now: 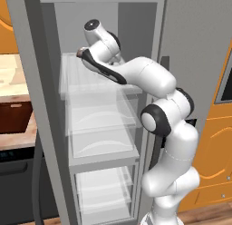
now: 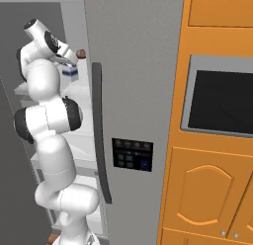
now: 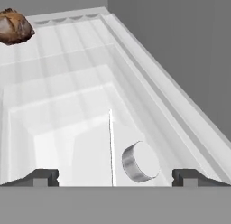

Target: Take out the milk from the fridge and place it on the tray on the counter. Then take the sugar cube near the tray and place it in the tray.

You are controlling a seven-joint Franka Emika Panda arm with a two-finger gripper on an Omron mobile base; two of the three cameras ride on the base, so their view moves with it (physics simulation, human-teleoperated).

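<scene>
Arm rises from base at lower right of left base view, folds up thru two dark-jointed elbows, then reaches left and forward w/ forearm about level, hand inside the open fridge (image 1: 43, 106) at upper shelf height. In right base view the arm stacks up along the left edge, wrist bent over beside the fridge's grey door front, hand pointing into the interior.

Claw (image 3: 115, 177): both dark tips show at bottom of hand view, set wide apart, nothing between them but the top of the milk (image 3: 131, 160) — a white gable w/ grey round cap just ahead of and between the tips. Jaws fully spread, not closed on anything; contact w/ carton can't be told, looks apart.

Milk also in right base view (image 2: 70, 72): white w/ blue band, on upper shelf just below the hand. In left base view the carton is hidden behind the wrist.

Brown lump (image 3: 14, 27) sits at far back corner of same shelf, well apart from the carton; also peeks out beside the wrist in both base views (image 1: 80, 52).

Glass shelves (image 1: 99, 115) and drawers below are pale. Counter (image 1: 11, 79) w/ light wooden top is at left in left base view. Orange cabinets (image 2: 217, 189) and a dark oven window (image 2: 220, 103) are right of the fridge.
</scene>
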